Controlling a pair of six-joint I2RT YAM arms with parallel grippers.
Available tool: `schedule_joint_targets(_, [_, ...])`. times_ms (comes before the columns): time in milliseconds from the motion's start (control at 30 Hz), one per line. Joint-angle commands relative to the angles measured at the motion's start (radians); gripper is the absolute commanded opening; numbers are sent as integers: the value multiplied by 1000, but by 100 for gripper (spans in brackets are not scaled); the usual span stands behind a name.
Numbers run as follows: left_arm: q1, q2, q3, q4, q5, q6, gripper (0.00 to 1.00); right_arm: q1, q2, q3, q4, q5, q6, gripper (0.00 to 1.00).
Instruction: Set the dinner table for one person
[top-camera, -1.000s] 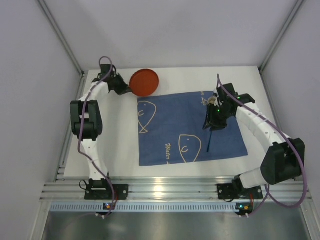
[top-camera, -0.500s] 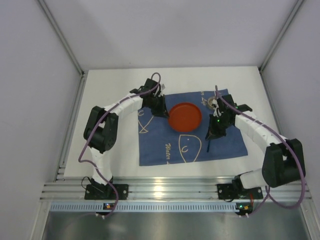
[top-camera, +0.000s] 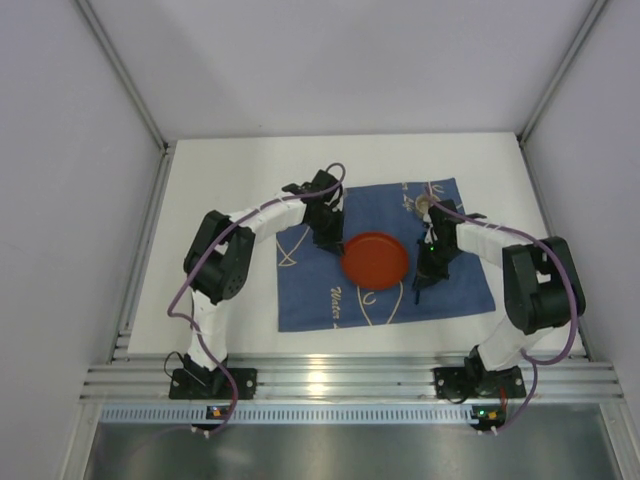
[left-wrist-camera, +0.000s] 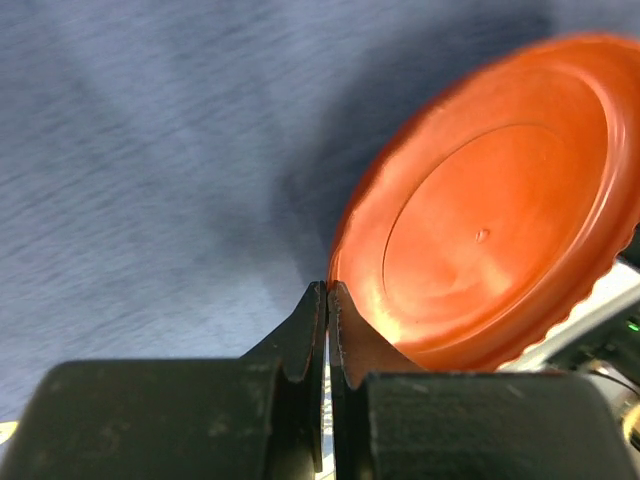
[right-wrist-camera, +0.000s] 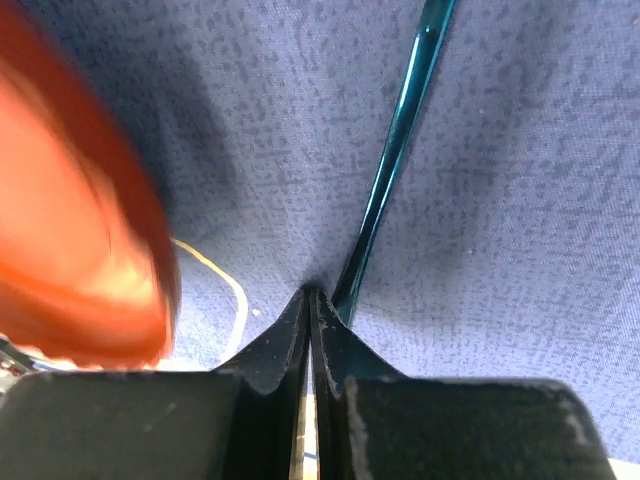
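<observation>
The left gripper pinches the red plate by its rim. The right gripper, fingers pressed together, sits just beside a teal utensil. The dinner table lies beneath both.

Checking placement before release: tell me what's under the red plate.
Blue cloth lies under the plate, held at its rim by the left gripper. It hides part of the cloth's drawings; whether it touches the cloth is unclear.

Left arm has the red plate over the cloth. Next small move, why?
Probably lower the left gripper to seat the red plate flat on the blue cloth. It pinches the rim; the plate hangs tilted, shadow beneath, so it likely isn't resting yet.
</observation>
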Motion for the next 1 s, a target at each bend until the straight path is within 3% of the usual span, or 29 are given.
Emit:
schedule_joint_targets(0, [4, 3, -4, -56, -63, 40, 0, -23, 15, -27, 42, 60, -13, 0])
schedule_joint_targets(500, [6, 52, -22, -84, -152, 88, 0, -120, -2, -58, -56, 199, 9, 0])
schedule_joint_targets(967, [7, 97, 41, -94, -174, 101, 0, -139, -82, -32, -136, 159, 1, 0])
